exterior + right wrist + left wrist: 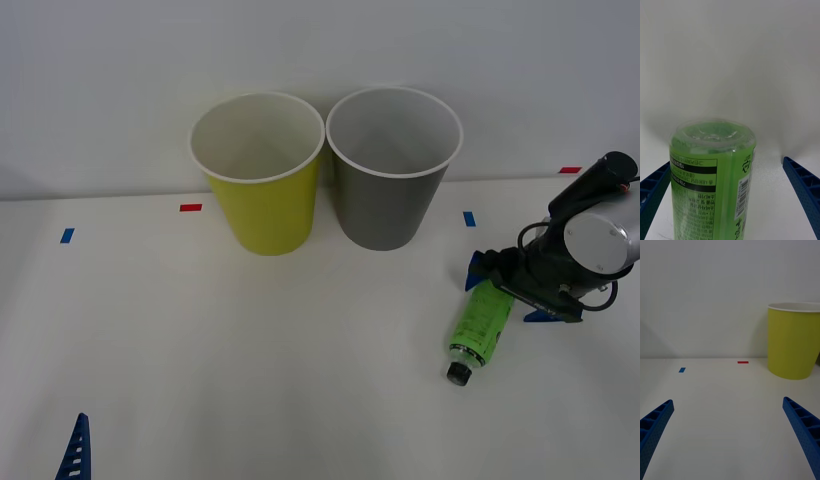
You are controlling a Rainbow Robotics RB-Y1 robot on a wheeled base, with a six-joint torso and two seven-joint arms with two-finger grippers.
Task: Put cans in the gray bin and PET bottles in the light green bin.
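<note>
A PET bottle with a green label and black cap lies on its side on the white table at the right, its cap pointing toward the front edge. My right gripper is open, and its blue fingers straddle the bottle's base end; the bottle lies between them in the right wrist view, closer to one finger. The light green bin and the gray bin stand upright side by side at the back. Low at the front left sits my left gripper, open and holding nothing. Cans are out of view.
Small tape marks lie on the table: a red mark and a blue mark to the left, a blue mark and a red mark to the right. A white wall rises behind the bins.
</note>
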